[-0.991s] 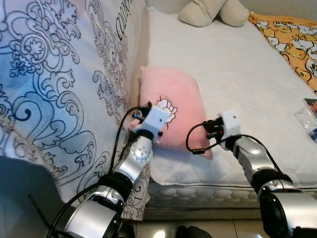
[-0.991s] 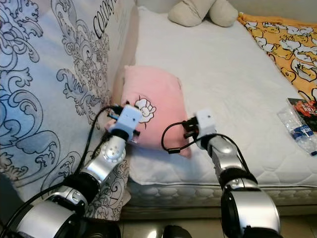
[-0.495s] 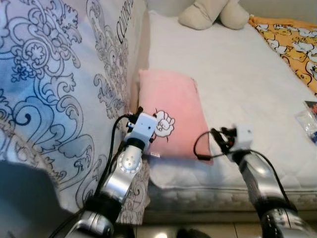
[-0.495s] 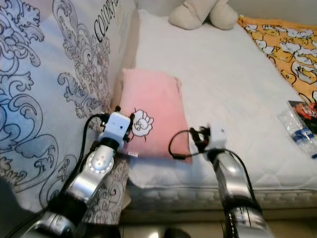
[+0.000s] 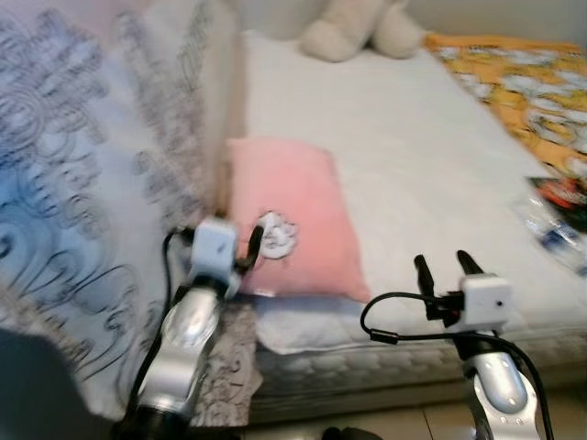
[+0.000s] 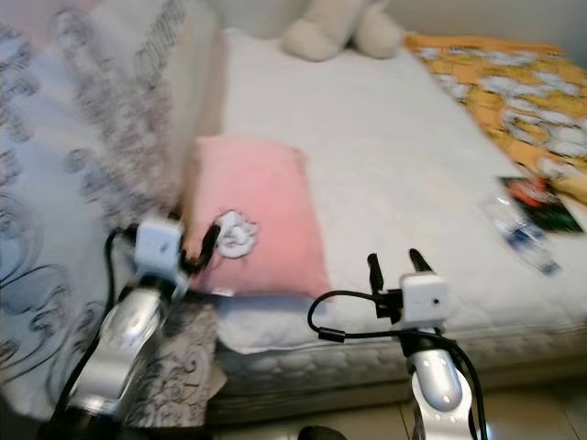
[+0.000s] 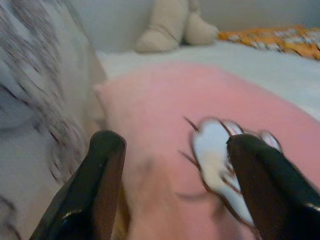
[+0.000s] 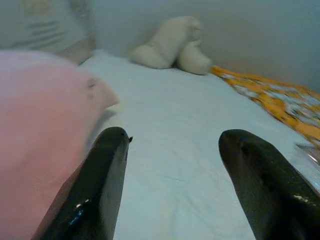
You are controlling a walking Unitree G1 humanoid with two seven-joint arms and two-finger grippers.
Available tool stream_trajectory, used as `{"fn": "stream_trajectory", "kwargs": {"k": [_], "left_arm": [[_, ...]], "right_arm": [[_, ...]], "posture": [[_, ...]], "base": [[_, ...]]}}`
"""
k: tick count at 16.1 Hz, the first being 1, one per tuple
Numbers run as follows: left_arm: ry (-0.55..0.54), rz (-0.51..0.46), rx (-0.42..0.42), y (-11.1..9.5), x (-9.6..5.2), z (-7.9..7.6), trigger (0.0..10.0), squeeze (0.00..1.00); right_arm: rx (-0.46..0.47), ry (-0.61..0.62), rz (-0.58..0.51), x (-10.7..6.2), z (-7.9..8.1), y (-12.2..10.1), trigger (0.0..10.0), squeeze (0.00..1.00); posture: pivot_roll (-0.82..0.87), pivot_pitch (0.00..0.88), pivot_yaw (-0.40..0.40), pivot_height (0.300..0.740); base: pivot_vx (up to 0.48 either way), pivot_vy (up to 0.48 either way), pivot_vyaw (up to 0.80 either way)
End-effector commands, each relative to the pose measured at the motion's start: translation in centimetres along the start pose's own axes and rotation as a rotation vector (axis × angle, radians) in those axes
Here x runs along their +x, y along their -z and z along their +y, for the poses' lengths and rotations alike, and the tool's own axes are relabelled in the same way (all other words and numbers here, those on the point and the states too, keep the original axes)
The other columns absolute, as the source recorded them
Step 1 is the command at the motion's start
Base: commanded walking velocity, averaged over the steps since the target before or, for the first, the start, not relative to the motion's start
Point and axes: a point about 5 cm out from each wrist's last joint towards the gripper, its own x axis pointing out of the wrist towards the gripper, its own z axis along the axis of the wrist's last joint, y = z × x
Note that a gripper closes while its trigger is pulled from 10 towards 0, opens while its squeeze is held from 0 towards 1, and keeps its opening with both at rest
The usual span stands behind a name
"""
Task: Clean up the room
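Pink pillow (image 5: 292, 213) seemingly just ahead of the left gripper's spread fingers, ungripped.

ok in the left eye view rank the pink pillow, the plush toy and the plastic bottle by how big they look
1. pink pillow, clearly the largest.
2. plush toy, smaller, but it lies farther back and is cut by the frame's top, so its true size is unsure.
3. plastic bottle, smallest as seen, blurred and partly cut by the frame's right side.

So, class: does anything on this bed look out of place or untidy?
Yes. A plastic bottle and a dark packet lie loose near the mattress edge on the right, like litter. The pink pillow sits at the bed's left end, against the upright patterned cloth.
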Motion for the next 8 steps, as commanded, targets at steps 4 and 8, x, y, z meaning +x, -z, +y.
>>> {"fn": "stream_trajectory", "kwargs": {"k": [4,8], "left_arm": [[-0.027,0.052,-0.015,1.4,-0.8,1.5,10.0,1.0],[-0.056,0.06,0.05,1.1,-0.2,1.6,10.0,0.0]], "right_arm": [[0.256,0.213,0.089,0.2,-2.2,1.8,10.0,1.0],[0.153,0.096,0.082,0.9,-0.6,1.2,10.0,1.0]], "posture": [[-0.09,0.0,-0.021,0.74],[-0.09,0.0,-0.024,0.74]], "base": [[0.0,0.0,0.0],[0.0,0.0,0.0]]}}
